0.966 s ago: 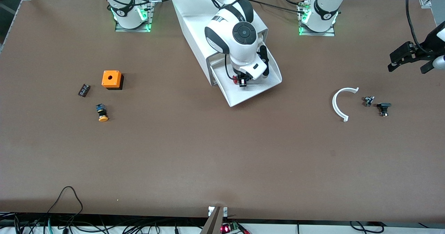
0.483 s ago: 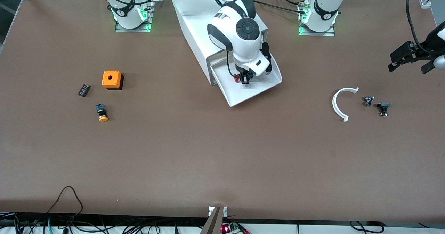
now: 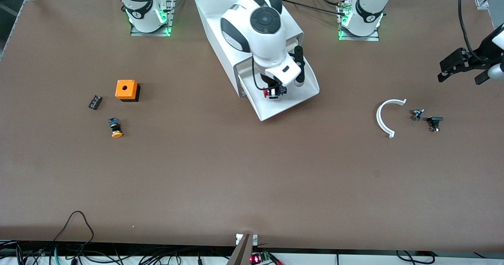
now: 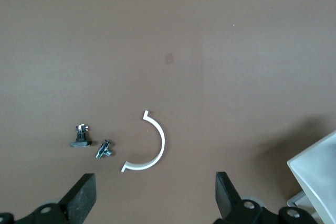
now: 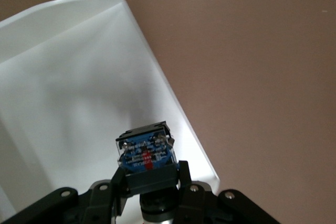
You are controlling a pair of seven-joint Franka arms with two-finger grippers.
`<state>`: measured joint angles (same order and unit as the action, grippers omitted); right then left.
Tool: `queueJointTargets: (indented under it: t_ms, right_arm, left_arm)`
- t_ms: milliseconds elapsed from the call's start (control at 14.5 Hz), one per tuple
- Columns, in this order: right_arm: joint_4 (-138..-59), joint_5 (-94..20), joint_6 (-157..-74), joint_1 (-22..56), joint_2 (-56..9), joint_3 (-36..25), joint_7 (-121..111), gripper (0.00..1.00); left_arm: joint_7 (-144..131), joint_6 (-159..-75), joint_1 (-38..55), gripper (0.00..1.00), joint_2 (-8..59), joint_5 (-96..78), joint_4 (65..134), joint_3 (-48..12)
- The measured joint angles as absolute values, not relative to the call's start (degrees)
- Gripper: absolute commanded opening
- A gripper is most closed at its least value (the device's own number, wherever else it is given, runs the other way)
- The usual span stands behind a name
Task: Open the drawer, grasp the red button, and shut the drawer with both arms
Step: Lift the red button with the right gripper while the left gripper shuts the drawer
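Observation:
The white drawer (image 3: 289,101) is pulled out of the white cabinet (image 3: 220,19) at the middle of the table; its tray also shows in the right wrist view (image 5: 79,77). My right gripper (image 3: 274,93) hangs over the open drawer, shut on the red-capped button (image 3: 267,93). In the right wrist view the button's black-blue body (image 5: 145,153) sits clamped between my fingers (image 5: 118,182). My left gripper (image 3: 449,66) is open and empty, in the air over the left arm's end of the table, with its fingertips (image 4: 84,195) spread wide.
An orange cube with a hole (image 3: 126,89), an orange-capped pushbutton (image 3: 115,127) and a small dark part (image 3: 95,102) lie toward the right arm's end. A white arc (image 3: 384,117) and two small dark parts (image 3: 417,114) (image 3: 434,122) lie below my left gripper.
My right gripper has lifted the red button off the drawer floor and shifted slightly toward the right arm's end. The left gripper has barely moved.

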<state>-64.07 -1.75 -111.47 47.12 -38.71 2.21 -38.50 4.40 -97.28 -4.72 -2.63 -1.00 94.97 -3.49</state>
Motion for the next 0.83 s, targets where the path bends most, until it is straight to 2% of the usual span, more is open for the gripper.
queueJointTargets:
  t_ms: [414, 621, 828]
  right_arm:
    - [-65.2, -1.8, -111.6, 37.8, -34.3, 0.7, -31.1, 0.22]
    - [-70.4, -2.5, -114.8, 31.6, -32.2, 0.1, -22.8, 0.22]
    - [-77.7, -2.0, -114.8, 28.7, -29.6, -0.8, -17.2, 0.24]
  left_arm:
    - [-13.1, -110.5, 0.0, 1.00, 4.2, -1.0, 102.7, -6.4]
    - [-27.7, -117.7, 2.9, 1.00, 9.8, -1.0, 105.3, -10.2]
    - [-37.9, -124.5, 7.4, 1.00, 15.4, -1.0, 106.4, -10.7]
